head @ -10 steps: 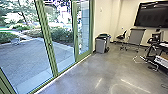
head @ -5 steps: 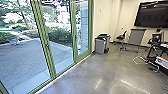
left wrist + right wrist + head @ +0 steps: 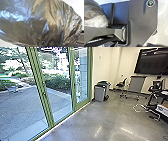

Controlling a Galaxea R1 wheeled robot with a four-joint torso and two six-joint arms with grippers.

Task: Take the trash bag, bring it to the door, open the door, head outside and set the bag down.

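Green-framed door [image 3: 47,107], head view; trash bag [image 3: 41,22], 2 wrist views.

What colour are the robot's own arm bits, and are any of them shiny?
The jointed bar is grey with straight edges and has a shiny silver ring at its end. Beside it is a wide, darker grey plate with a round fitting, pale-rimmed with some green inside.

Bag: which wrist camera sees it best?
The left wrist view: the bag looks big there, and you see its shiny folds gathering. The right wrist view shows a smaller piece of it, cut off at the edge.
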